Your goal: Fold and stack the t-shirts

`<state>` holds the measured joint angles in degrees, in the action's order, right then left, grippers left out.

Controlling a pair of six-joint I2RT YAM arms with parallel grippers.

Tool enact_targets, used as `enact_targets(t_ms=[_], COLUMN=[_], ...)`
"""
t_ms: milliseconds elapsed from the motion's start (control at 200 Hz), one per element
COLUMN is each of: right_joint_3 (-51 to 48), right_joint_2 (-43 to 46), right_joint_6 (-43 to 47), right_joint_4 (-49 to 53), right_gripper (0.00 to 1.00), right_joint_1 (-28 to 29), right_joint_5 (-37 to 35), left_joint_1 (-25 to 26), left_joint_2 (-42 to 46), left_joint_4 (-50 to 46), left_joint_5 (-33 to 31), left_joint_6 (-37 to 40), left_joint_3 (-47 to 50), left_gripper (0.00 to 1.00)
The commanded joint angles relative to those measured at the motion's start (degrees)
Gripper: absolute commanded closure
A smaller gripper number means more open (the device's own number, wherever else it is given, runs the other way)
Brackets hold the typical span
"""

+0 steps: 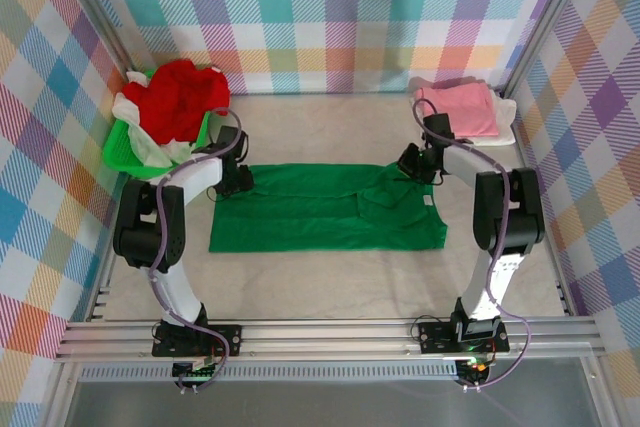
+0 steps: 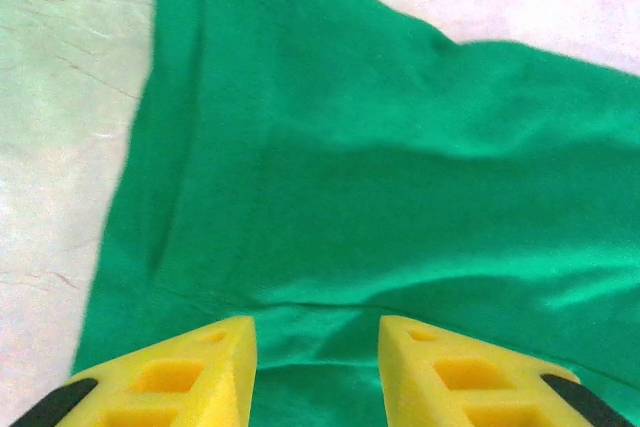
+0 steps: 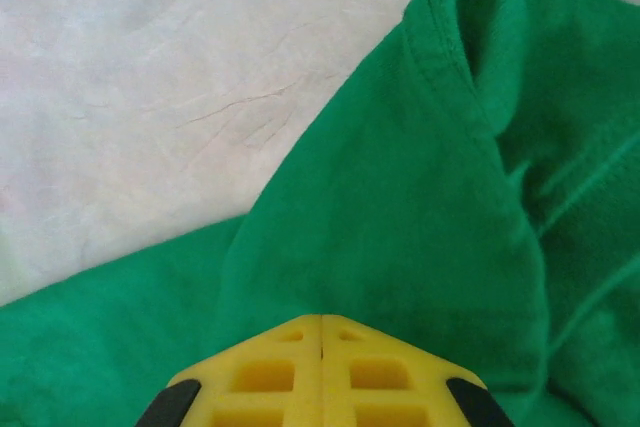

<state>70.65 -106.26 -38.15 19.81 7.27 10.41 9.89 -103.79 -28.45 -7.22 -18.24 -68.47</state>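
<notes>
At the bottom edge of the right wrist view, the right claw (image 3: 322, 319) has its two yellow fingers (image 3: 270, 372) pressed flat together, empty above the green t-shirt (image 3: 400, 247). The cloth rises in a ridge from the tips toward a hemmed sleeve opening in the upper right of the frame. The pale desk (image 3: 150, 67) fills the upper left.

Seen from its own wrist, the left claw (image 2: 315, 332) stands apart, its yellow fingers (image 2: 200, 367) at the bottom of the frame with a strip of the green t-shirt (image 2: 380, 177) showing between them. A soft crease runs across the cloth just above the tips. A corner of the shirt lies at the upper left, with bare desk (image 2: 60, 67) along the left side and top.

From above, the green t-shirt (image 1: 320, 212) lies spread at the centre of the desk (image 1: 330, 277). The left claw (image 1: 237, 182) is at its upper left corner and the right claw (image 1: 410, 162) at its upper right, where the cloth is rumpled. A lime-green basket (image 1: 118, 152) in the upper left holds a red t-shirt (image 1: 180, 97) heaped over a white t-shirt (image 1: 128, 109). A folded pink t-shirt (image 1: 460, 107) rests in the upper right.
</notes>
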Motion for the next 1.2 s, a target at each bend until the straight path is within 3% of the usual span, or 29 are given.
enact_targets(t_ms=[0,75,150,215,665,1065,1195], right_joint_3=[-2.3,-3.6,-3.8,-3.4,-1.0,-3.4,-5.6], right_joint_2=[4.8,6.1,6.1,5.1,-4.2,2.2,6.0], right_joint_6=[0.3,0.2,0.2,-0.1,-4.0,-3.9,-3.4], right_joint_4=[-0.6,-0.9,-0.6,-0.7,-6.3,-6.5,-5.3], right_gripper=[0.99,0.99,0.75,0.67,0.6,0.98,1.0], right_joint_1=[-0.8,-1.2,-1.3,-1.3,-1.4,-1.4,-1.3], right_joint_5=[-0.7,-0.3,0.3,2.1,8.1,5.1,3.7], left_joint_1=[-0.9,-1.3,-1.3,-1.3,-1.3,-1.3,-1.3], left_joint_2=[0.5,0.3,0.0,-0.3,-0.1,1.4,1.5], left_joint_4=[-1.0,-1.0,-0.8,-1.0,-1.4,-0.7,-0.6], left_joint_5=[-1.6,-1.4,-0.9,-0.7,-0.6,-0.5,-0.5], left_joint_6=[0.0,0.0,0.3,0.4,1.1,0.9,0.8], left_joint_3=[0.1,0.3,0.4,0.3,0.1,1.4,1.6], left_gripper=[0.63,0.63,0.63,0.63,0.63,0.63,0.63])
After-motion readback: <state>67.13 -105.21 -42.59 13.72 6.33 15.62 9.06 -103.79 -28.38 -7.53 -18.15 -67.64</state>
